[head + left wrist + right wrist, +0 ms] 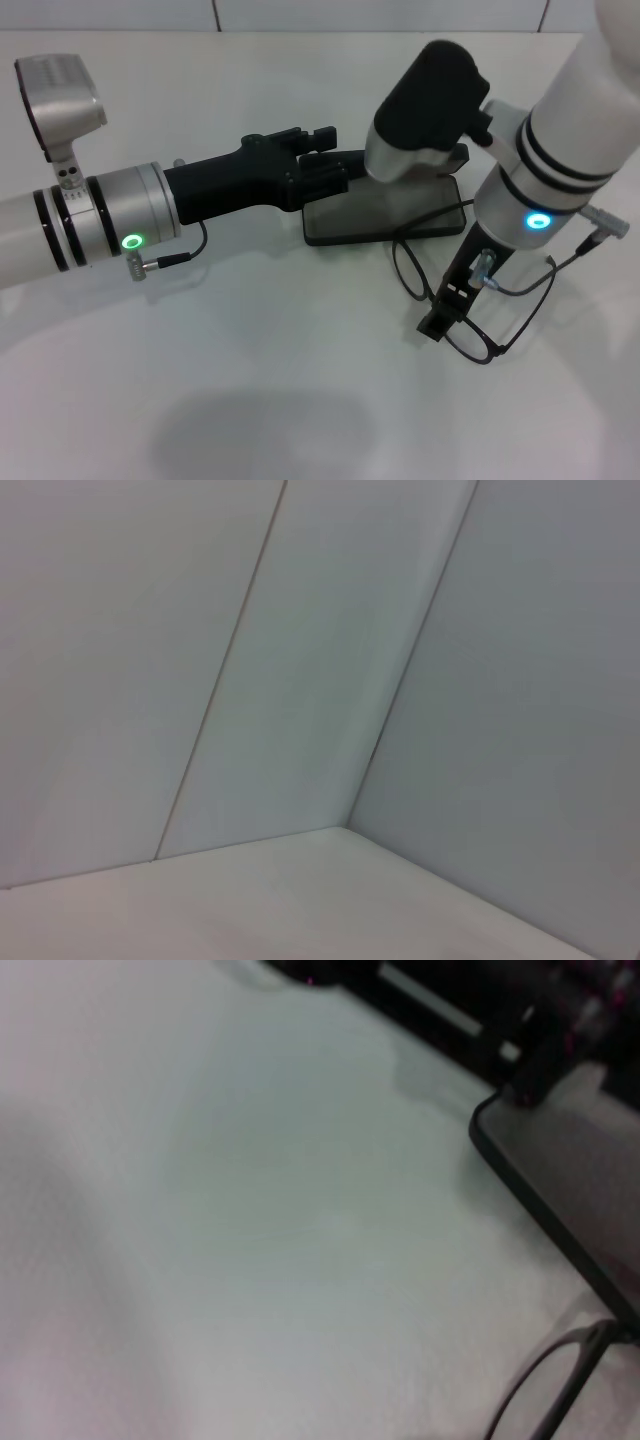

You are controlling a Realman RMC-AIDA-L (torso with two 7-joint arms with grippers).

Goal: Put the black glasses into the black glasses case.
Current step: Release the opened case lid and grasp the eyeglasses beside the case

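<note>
black glasses [470, 300] lie on the white table [250, 400] toward its right edge, just in front of the black glasses case [385, 218], which sits open near the middle with its grey lining showing. going from the left: the left gripper [310, 165] reaches in level from the left edge and its fingers are at the case's left rear corner, apparently holding or steadying the raised lid; they are partly open. the left wrist view shows only bare wall. next comes the case, its long axis running left to right. then the frames, whose nearest lens almost touches the case's front right corner, with the temple arms trailing toward the right edge. the right gripper [455, 300] points down over the middle of the frames, its tip right at the bridge or rim; whether its fingers are pinching the frame or merely parted around it cannot be told. the right wrist view catches one lens rim beside the case's edge. the right arm is plainly the nearer one, and the coming move looks to depend on carrying the frames a short way back and leftward into the tray.
</note>
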